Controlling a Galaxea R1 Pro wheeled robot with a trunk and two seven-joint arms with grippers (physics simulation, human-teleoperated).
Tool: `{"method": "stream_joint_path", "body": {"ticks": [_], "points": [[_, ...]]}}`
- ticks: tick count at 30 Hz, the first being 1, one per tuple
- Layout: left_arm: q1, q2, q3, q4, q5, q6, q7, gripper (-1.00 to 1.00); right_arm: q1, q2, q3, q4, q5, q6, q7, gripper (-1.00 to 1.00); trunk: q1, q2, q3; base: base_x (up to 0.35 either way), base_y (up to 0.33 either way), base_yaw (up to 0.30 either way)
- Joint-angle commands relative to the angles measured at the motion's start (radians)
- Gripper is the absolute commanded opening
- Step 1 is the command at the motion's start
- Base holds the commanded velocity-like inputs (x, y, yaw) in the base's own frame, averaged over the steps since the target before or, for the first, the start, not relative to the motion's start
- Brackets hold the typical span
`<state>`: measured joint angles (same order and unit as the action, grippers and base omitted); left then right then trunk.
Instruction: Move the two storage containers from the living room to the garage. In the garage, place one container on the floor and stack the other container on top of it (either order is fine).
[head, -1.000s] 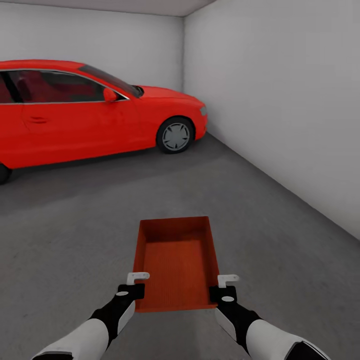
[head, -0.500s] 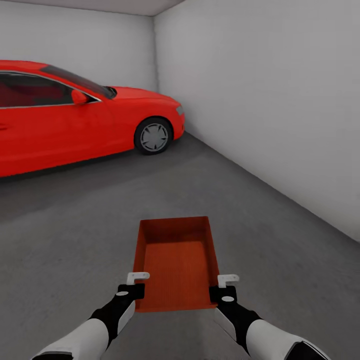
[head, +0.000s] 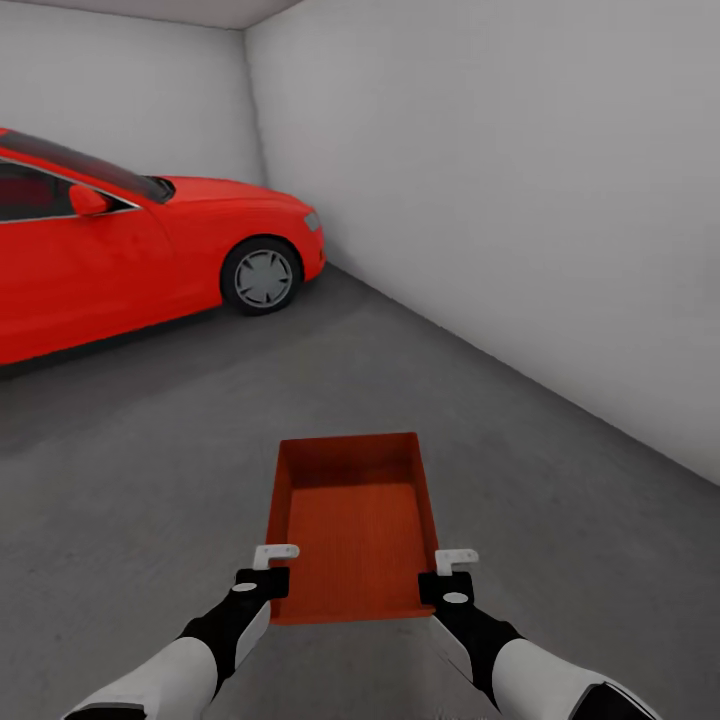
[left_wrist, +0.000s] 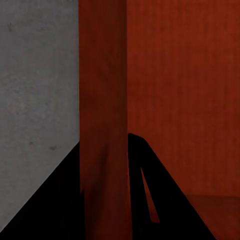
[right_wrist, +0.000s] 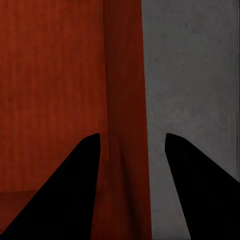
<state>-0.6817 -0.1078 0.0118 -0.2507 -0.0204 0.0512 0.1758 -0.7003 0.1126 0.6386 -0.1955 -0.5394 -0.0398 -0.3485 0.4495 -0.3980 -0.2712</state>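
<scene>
- Head view: we hold one storage container (head: 350, 525), an orange-red open-top bin, out in front of us at 6 o'clock, its long axis running away toward 12 o'clock, lifted above the floor (head: 150, 450).
- Head view: our left end effector (head: 268, 578) grasps the near end of the bin's left wall, and our right end effector (head: 443, 582) grasps the near end of its right wall.
- Head view: a red car (head: 150, 255) stands well apart at 10 o'clock, its front wheel (head: 262, 277) near the corner where the white walls (head: 500, 200) meet; the grey speckled concrete stretches between us and it.
- Left wrist view: the bin's thin wall (left_wrist: 102, 110) runs straight between the two dark fingers (left_wrist: 50, 200) of the left end effector (left_wrist: 105, 190); one finger lies outside over the concrete (left_wrist: 37, 75), the other inside over the ribbed bottom (left_wrist: 185, 90). The fingers are clenched on the wall.
- Right wrist view: the right wall (right_wrist: 125, 100) passes between the fingers (right_wrist: 65, 190) of the right end effector (right_wrist: 132, 170). The inner finger touches the wall; beside the outer finger we see a strip of concrete (right_wrist: 195, 65), so whether that one touches we cannot tell.
</scene>
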Motion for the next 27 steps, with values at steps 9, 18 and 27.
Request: {"method": "stream_joint_path", "body": {"ticks": [9,18,27], "points": [[-0.001,0.079,0.025,-0.007,0.035,-0.001,-0.004,-1.0,-0.001,-0.051,-0.031,0.001,-0.028,-0.002,0.054,-1.0,0.001,-0.002,-0.002,0.0,0.0,-0.289],[-0.001,0.079,0.025,-0.009,0.035,-0.001,-0.004,-1.0,-0.001,-0.051,-0.031,0.001,-0.028,-0.002,0.055,-1.0,0.001,-0.002,-0.002,0.0,0.0,-0.289],[-0.001,0.079,0.026,-0.009,0.035,0.002,-0.004,-1.0,-0.001,-0.051,-0.031,0.001,-0.028,-0.002,0.055,-1.0,0.001,-0.002,-0.002,0.165,0.0,-0.289]]}}
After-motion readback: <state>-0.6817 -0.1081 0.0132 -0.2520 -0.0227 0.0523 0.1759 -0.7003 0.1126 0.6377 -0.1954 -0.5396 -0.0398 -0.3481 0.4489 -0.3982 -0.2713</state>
